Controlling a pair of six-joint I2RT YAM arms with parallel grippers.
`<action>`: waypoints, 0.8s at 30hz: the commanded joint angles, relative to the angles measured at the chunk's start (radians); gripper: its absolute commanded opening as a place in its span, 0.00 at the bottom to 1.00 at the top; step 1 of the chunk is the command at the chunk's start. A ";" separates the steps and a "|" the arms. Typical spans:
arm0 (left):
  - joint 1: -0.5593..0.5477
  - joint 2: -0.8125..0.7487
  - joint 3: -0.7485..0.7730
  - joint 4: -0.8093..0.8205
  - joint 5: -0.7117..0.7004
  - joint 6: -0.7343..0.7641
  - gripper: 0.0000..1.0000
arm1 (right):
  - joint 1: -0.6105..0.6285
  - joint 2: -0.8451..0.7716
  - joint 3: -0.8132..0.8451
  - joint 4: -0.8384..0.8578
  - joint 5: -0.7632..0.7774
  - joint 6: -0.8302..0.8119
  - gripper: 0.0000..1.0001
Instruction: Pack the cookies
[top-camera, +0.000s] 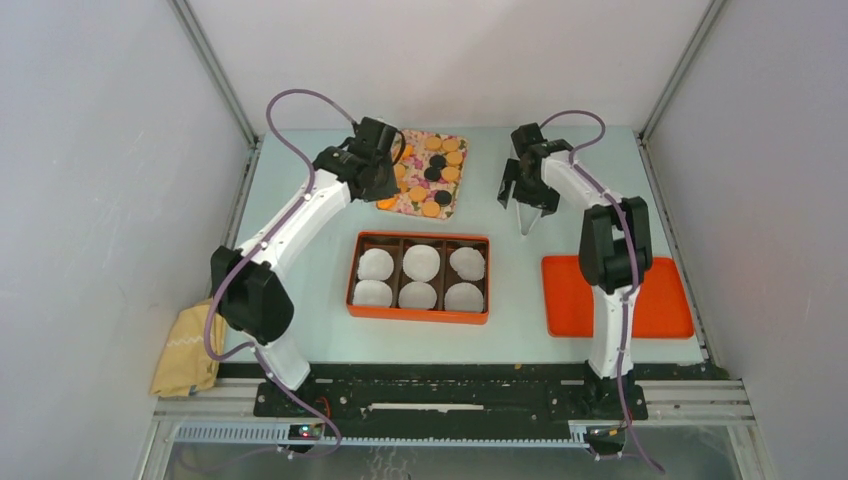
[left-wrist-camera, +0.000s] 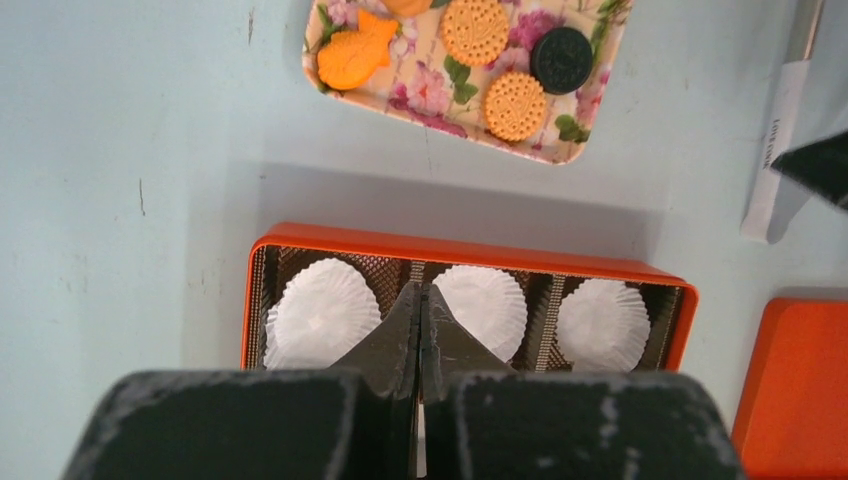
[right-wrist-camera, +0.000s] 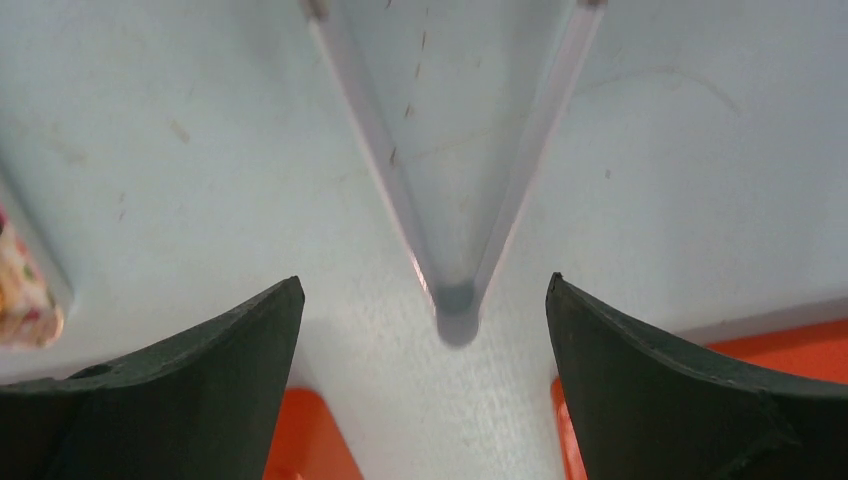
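Left gripper (left-wrist-camera: 420, 310), shut and empty, hangs by the far tray (left-wrist-camera: 440, 128) of cookies (left-wrist-camera: 514, 105). Right gripper (top-camera: 526, 200) gapes astride tongs (right-wrist-camera: 457, 305). Liners (left-wrist-camera: 322, 312) fill the box (left-wrist-camera: 450, 248).

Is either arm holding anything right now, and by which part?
Nothing is held. The left end effector is shut and empty; the right end effector stands open around the joined end of the clear tongs, not touching them.

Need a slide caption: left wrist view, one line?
Left gripper, jaws shut, framed against the orange box of white paper liners; cookies on the floral tray beyond.
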 joint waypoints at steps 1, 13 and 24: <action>0.001 -0.041 -0.031 0.034 0.012 0.018 0.00 | -0.026 0.101 0.166 -0.089 0.038 -0.033 1.00; 0.028 -0.052 -0.062 0.045 0.035 0.010 0.00 | -0.101 0.327 0.417 -0.164 -0.003 -0.039 1.00; 0.031 -0.059 -0.084 0.036 0.034 0.006 0.00 | -0.156 0.394 0.503 -0.206 0.008 -0.176 1.00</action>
